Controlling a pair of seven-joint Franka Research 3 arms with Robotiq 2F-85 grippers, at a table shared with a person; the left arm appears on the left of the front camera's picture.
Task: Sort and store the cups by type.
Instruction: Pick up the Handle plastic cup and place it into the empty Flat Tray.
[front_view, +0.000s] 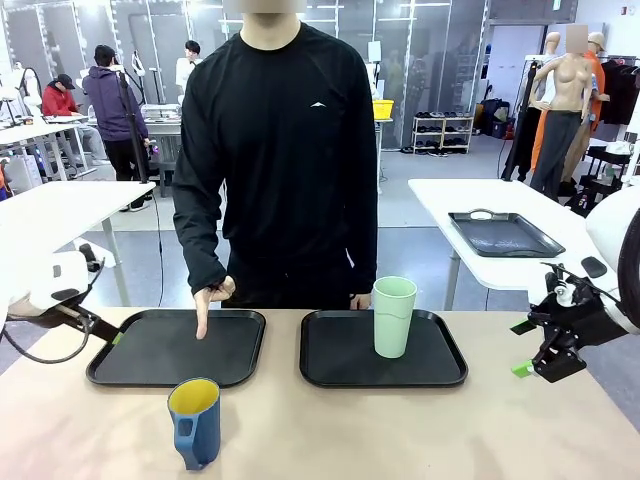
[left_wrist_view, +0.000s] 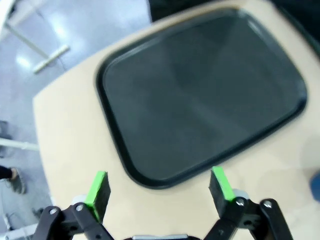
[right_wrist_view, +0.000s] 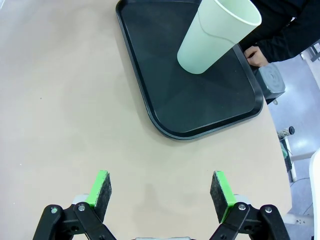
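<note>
Blue mug, yellow inside, seen upright on bare table at near edge, outside both trays. Mint tumbler stood upright on right tray. Person's hand pointed down onto left tray. Left gripper spread wide, nothing held; right gripper likewise released. Step judged: mug storing not yet begun. Next move: mug to be reached, grasped, lifted onto left tray. No legible writing found.
</note>
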